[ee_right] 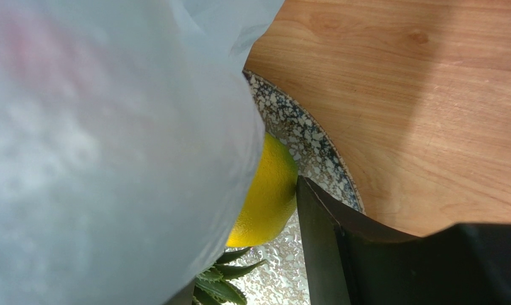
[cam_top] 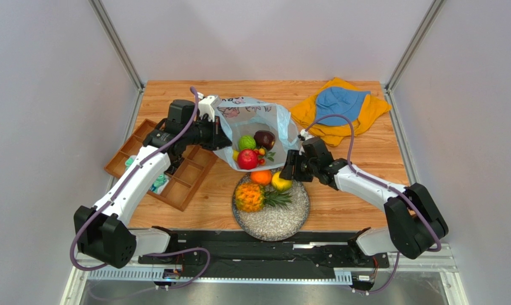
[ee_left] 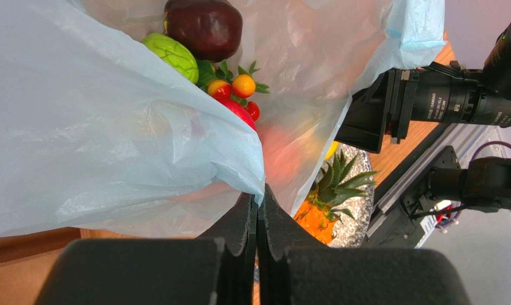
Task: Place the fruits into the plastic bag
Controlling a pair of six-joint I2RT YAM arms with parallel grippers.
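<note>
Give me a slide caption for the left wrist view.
Left tool pinching the plastic bag rim; maroon fruit and green fruit inside, pineapple beyond.

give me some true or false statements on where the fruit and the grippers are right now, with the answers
1. The pineapple lies on the plate. True.
2. The left gripper is open and holds nothing. False: it is shut on the edge of the plastic bag.
3. The dark maroon fruit is inside the bag. True.
4. The blue hat lies on the plate. False: it lies on the yellow cloth at the far right of the table.
5. The right gripper is shut on the red apple. False: it is open at the yellow-green fruit on the plate; the red apple is in the bag.
</note>
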